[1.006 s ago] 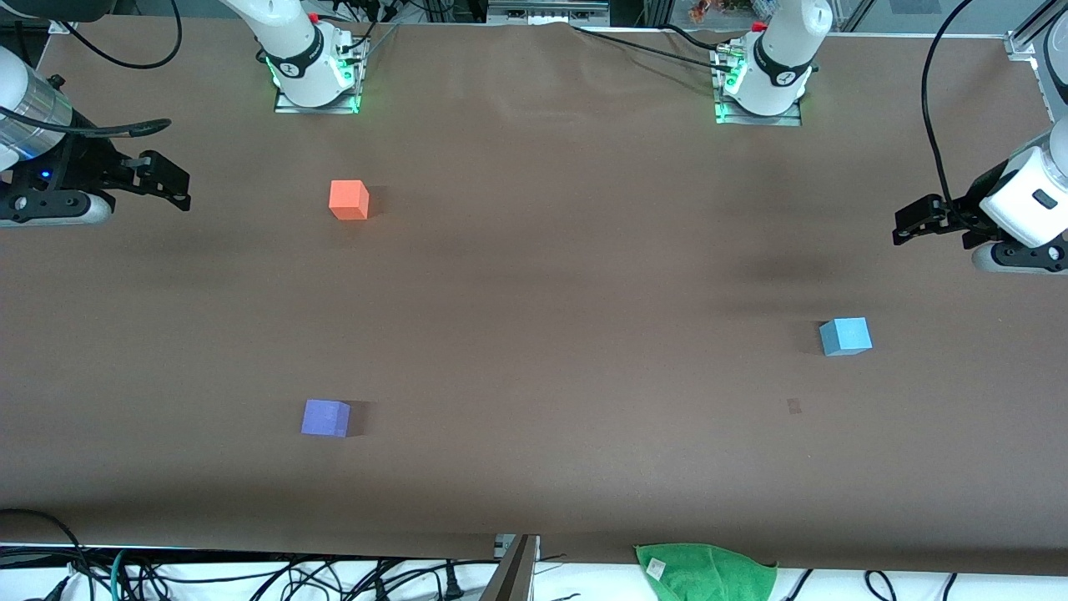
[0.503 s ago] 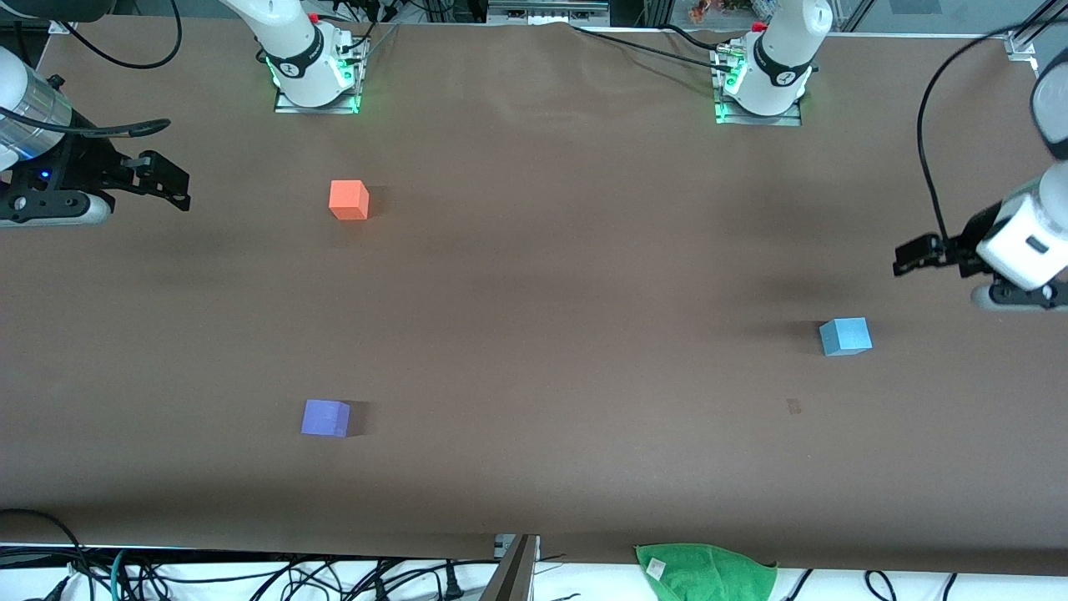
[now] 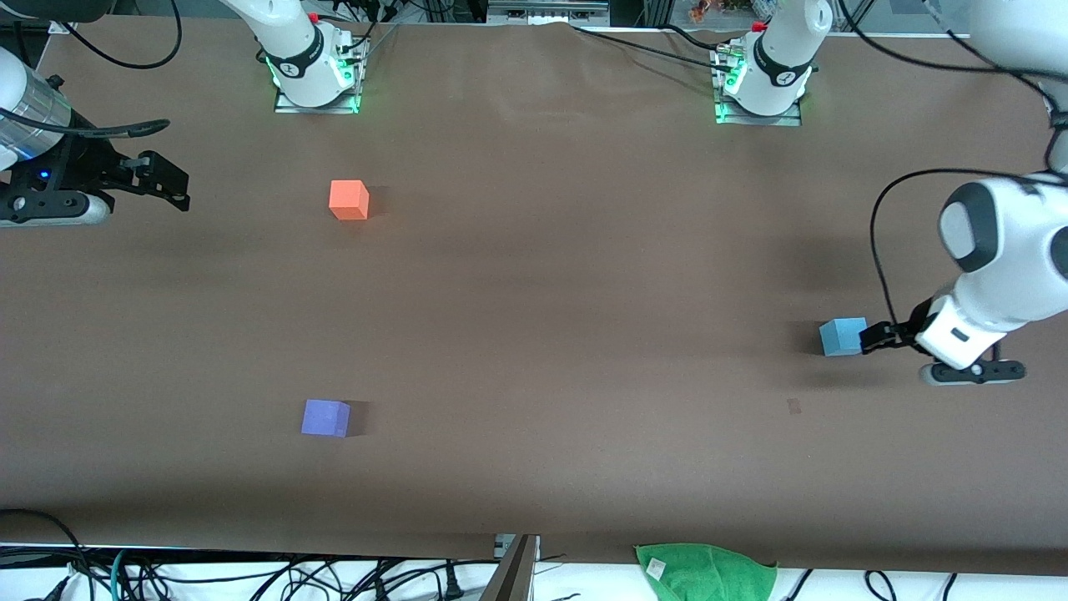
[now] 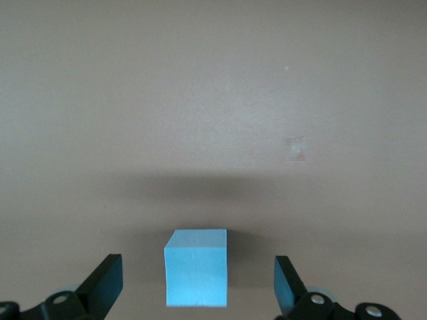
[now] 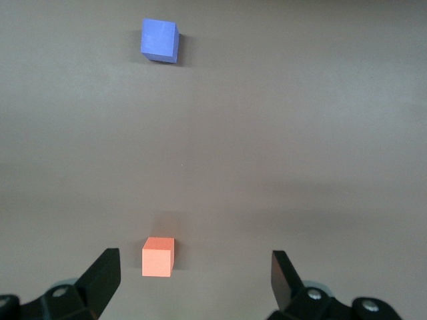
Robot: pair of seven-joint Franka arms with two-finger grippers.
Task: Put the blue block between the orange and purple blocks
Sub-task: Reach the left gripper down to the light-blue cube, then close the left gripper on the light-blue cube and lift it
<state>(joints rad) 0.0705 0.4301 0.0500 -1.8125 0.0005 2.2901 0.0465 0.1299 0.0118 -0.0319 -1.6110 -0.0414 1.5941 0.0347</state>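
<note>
The blue block (image 3: 843, 336) sits on the brown table toward the left arm's end. My left gripper (image 3: 876, 338) is well above it, open, its tips not touching the block. In the left wrist view the blue block (image 4: 196, 268) lies between the two open fingers (image 4: 107, 283), not gripped. The orange block (image 3: 349, 199) lies toward the right arm's end, near the bases. The purple block (image 3: 325, 417) lies nearer the front camera. My right gripper (image 3: 167, 179) waits open at the table's end; its wrist view shows the orange block (image 5: 158, 257) and purple block (image 5: 159, 40).
A green cloth (image 3: 705, 571) lies at the table's front edge. A small pale mark (image 3: 794, 406) is on the table near the blue block. Cables run along the front edge and by both arm bases (image 3: 315, 71).
My left arm has swung down and toward the front camera, bringing its gripper from above the table's end to well above the blue block. The blocks and right arm have not moved.
</note>
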